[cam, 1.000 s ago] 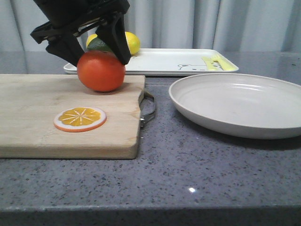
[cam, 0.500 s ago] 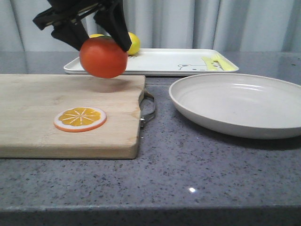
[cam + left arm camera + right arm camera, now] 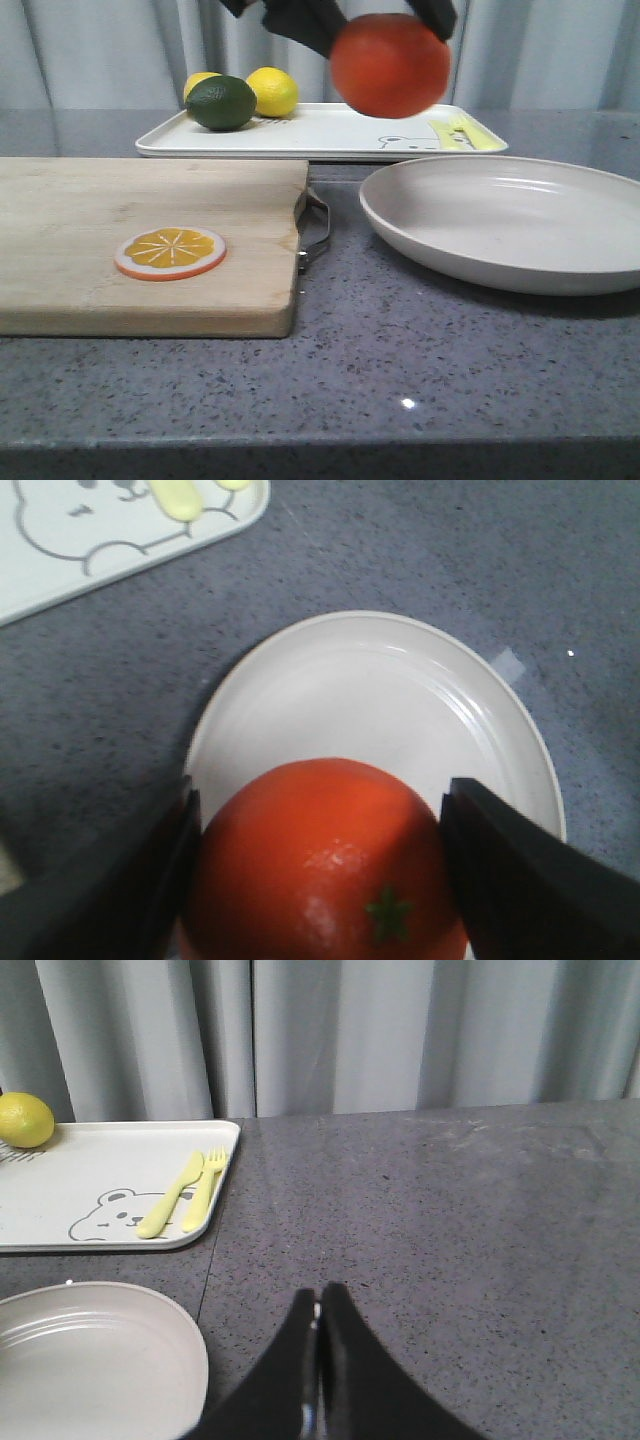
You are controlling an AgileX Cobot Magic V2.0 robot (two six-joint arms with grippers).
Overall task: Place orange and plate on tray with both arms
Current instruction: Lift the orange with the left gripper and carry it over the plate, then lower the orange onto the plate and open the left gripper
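Overhead, in the front view, the left gripper (image 3: 385, 15) is gripping the orange (image 3: 390, 65) in the air, above the near edge of the tray (image 3: 330, 135) and just past the plate's (image 3: 500, 225) far left rim. The plate is sitting on the grey counter (image 3: 400, 370) to the right of the wooden cutting board (image 3: 150, 240), where an orange slice (image 3: 170, 252) is lying. Two lemons (image 3: 272, 91) and a dark green lime (image 3: 220, 102) are resting at the tray's left end, yellow-green utensils (image 3: 455, 133) at its right.

In the left wrist view, dark fingers (image 3: 510, 870) are pressing both sides of the orange (image 3: 325, 865), its green stem mark showing, with the plate (image 3: 400, 700) directly beneath and a corner of the tray (image 3: 120, 530) beyond.

In the right wrist view, the right gripper (image 3: 318, 1360) is hanging with its fingers pressed together on nothing, over bare counter beside the plate (image 3: 90, 1360), the tray (image 3: 110, 1185) and one lemon (image 3: 25, 1120) farther off.
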